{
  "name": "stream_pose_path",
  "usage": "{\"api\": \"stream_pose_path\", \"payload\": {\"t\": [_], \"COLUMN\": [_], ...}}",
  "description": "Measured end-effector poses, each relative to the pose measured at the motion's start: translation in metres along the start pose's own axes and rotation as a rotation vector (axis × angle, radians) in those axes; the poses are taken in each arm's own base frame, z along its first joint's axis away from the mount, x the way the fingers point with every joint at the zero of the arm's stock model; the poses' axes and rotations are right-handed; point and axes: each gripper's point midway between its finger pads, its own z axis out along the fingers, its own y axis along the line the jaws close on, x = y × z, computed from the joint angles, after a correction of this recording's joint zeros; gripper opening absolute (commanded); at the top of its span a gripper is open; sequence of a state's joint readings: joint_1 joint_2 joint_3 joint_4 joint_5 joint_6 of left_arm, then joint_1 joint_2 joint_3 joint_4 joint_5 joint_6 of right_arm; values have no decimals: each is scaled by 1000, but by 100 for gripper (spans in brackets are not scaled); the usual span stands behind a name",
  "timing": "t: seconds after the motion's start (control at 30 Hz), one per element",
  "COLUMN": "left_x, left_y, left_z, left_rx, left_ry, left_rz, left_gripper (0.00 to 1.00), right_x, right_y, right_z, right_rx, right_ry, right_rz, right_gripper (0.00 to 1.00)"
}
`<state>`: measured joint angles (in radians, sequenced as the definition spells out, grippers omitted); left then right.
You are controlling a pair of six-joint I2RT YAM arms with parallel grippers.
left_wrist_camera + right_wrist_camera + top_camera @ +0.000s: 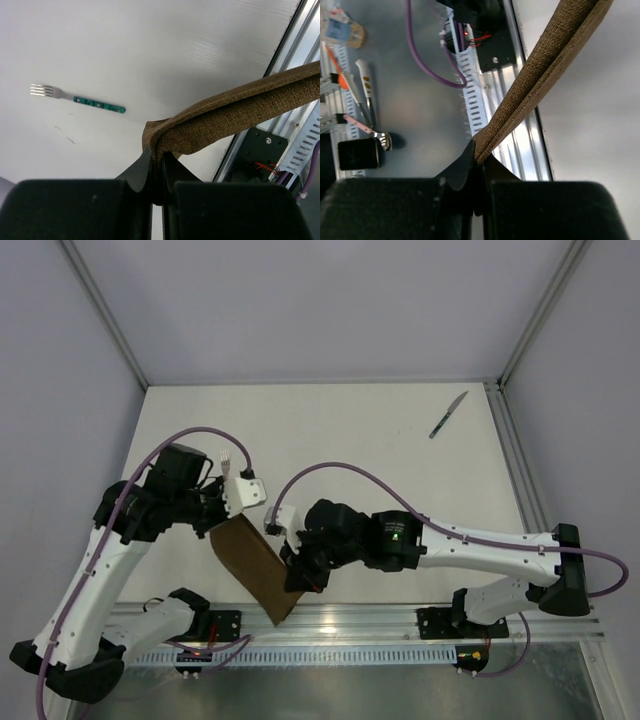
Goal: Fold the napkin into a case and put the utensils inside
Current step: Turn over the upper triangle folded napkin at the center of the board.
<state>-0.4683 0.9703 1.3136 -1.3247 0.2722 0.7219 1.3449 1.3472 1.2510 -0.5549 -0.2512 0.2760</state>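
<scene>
The dark brown napkin [255, 565], folded into a long doubled strip, hangs above the table's near edge between both grippers. My left gripper [218, 530] is shut on its far-left end; the left wrist view shows the cloth [240, 107] pinched between the fingers of that gripper [159, 155]. My right gripper [300, 586] is shut on the near-right end, and the right wrist view shows the doubled edge [545, 75] clamped in that gripper [479, 161]. The fork [75, 98] with its teal handle lies on the table behind the left arm [226, 461]. At the far right lies the knife [448, 415].
An aluminium rail [400, 620] and a slotted cable duct [330, 654] run along the near edge, below the hanging cloth. Frame posts [540, 315] rise at the back corners. Beyond the edge, the right wrist view shows loose tools [365, 90] on a lower surface.
</scene>
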Motion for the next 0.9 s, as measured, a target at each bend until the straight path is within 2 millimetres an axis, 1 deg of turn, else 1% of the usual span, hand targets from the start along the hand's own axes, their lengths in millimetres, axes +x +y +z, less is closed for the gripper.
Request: {"api": "stream_pose_path", "payload": {"t": [0.07, 0.13, 0.17, 0.2, 0.23, 0.3, 0.37, 0.4, 0.47, 0.53, 0.6, 0.67, 0.77, 0.83, 0.9], "left_x": [-2, -2, -1, 0, 2, 5, 7, 7, 7, 7, -2, -15, -33, -41, -46], "left_y": [2, 5, 6, 7, 7, 11, 16, 20, 29, 35, 50, 70, 95, 102, 108], "left_z": [-9, -13, -12, -9, -4, 13, 34, 50, 89, 119, 150, 182, 224, 248, 269], "left_rx": [-22, -33, -30, -21, -3, 49, 105, 137, 213, 271, 304, 318, 314, 317, 314], "left_ry": [2, 12, 24, 39, 58, 111, 160, 184, 226, 257, 258, 250, 213, 201, 201], "left_rz": [-10, -13, -17, -23, -30, -51, -69, -78, -101, -121, -131, -137, -135, -136, -124], "left_gripper": [0, 0, 0, 0, 0, 0, 0, 0, 0, 0, 0, 0, 1, 3, 3], "right_x": [-7, -16, -17, -15, -11, 3, 20, 28, 42, 52, 58, 64, 80, 93, 101], "right_y": [9, 15, 14, 10, 1, -21, -49, -64, -94, -123, -151, -179, -224, -246, -262], "right_z": [1, 2, 4, 4, 4, 6, 8, 8, 6, 0, -5, -10, -16, -19, -21], "right_rx": [-53, -115, -144, -160, -173, -189, -191, -185, -164, -134, -106, -75, 8, 63, 109], "right_ry": [-25, -69, -88, -99, -109, -120, -127, -134, -150, -173, -197, -223, -237, -225, -203], "right_rz": [7, 16, 27, 44, 72, 140, 225, 267, 349, 414, 474, 533, 643, 697, 736], "right_gripper": [4, 4, 4, 4, 4, 4, 4, 4, 4, 4, 4, 4, 4, 4, 4]}}
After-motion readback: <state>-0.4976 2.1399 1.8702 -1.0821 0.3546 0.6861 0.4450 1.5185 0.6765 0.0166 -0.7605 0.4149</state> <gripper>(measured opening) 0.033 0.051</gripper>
